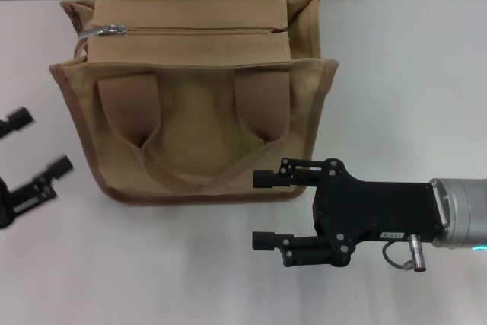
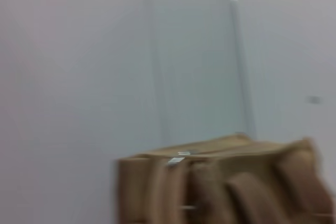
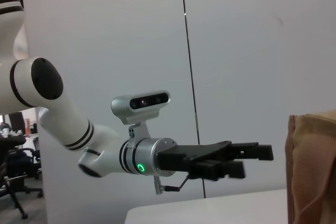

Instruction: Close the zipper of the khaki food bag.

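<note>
While the khaki food bag (image 1: 194, 97) sits in the upper middle of the head view on the white bench (image 1: 396, 74), its zipper (image 1: 190, 30) runs across the top panel with the silver pull tab (image 1: 103, 31) lying at the upper left end; the zipper line looks drawn together along most of its length, though whether it is fully shut I cannot tell; neither gripper touches the bag. To do this step well, one gripper would likely need to pinch the small tab squarely while the other steadies the bag's far end, so the soft canvas does not drag along; pulling in line with the zipper, not upward, should keep the slider from jamming.

At the lower right of the head view the right gripper (image 1: 265, 209) reaches in level, its fingers spread apart and pointing toward the frame's left, near the bag's lower right corner; the left gripper (image 1: 38, 146) hovers at the left edge, fingers also apart, holding nothing, angled toward the bag's left side.
</note>
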You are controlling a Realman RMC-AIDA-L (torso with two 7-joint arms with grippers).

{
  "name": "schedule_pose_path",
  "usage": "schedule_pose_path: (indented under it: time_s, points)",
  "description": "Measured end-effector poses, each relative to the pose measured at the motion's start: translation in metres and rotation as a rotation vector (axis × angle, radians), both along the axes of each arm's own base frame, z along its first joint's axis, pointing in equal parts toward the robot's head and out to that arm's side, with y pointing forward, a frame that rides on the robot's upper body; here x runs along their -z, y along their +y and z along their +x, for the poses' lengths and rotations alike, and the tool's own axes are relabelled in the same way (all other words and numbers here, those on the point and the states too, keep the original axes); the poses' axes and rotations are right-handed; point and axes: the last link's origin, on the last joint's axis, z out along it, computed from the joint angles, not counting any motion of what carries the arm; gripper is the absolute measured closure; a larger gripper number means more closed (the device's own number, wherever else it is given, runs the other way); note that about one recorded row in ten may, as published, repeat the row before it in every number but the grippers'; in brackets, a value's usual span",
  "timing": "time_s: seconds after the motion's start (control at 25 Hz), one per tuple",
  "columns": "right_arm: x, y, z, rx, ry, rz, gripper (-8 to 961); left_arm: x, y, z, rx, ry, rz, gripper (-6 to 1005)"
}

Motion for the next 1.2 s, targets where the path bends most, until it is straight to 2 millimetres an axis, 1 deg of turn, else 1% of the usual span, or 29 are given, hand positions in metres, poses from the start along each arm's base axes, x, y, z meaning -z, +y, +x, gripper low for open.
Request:
schedule_pose_path:
  time_s: [0.12,0.2,0.28,0.32,0.36,0.4,0.52,0.56,0.6,0.84,1.0,1.2]
  points:
    - [0.002,-0.002,0.001,0.008,0.003,0.001,227,-0.003,0.006,-0.006,-0.064,-0.032,0.088,219]
    - [0.003,-0.002,0.002,0.018,0.003,-0.003,227,-0.004,0.008,-0.007,-0.077,-0.043,0.107,224]
    - [0.004,-0.003,0.002,0.02,0.003,-0.003,227,-0.008,0.025,-0.008,-0.141,-0.129,0.223,228]
    - [0.004,-0.003,0.003,0.023,0.002,-0.003,227,-0.008,0.025,-0.008,-0.141,-0.129,0.223,230]
    - [0.005,-0.003,0.003,0.027,0.001,-0.003,227,-0.008,0.031,-0.007,-0.15,-0.138,0.236,232]
    - [0.006,-0.004,0.004,0.033,0.001,-0.003,227,-0.007,0.042,-0.004,-0.159,-0.139,0.243,235]
    - [0.007,-0.005,0.005,0.038,0.004,0.002,227,-0.005,0.046,-0.003,-0.163,-0.135,0.24,241]
    - [0.008,-0.006,0.005,0.04,0.006,0.005,227,-0.002,0.054,-0.001,-0.169,-0.13,0.229,243]
    - [0.009,-0.007,0.006,0.042,0.007,0.01,227,0.007,0.066,0.004,-0.172,-0.129,0.197,245]
    - [0.011,-0.007,0.007,0.052,0.003,0.011,227,0.021,0.074,0.016,-0.102,-0.074,0.097,258]
    - [0.011,-0.004,0.006,0.056,0.001,0.023,227,0.023,0.08,0.025,-0.073,-0.083,0.091,267]
    - [0.011,-0.004,0.006,0.057,0.002,0.025,227,0.02,0.09,0.033,-0.068,-0.139,0.135,278]
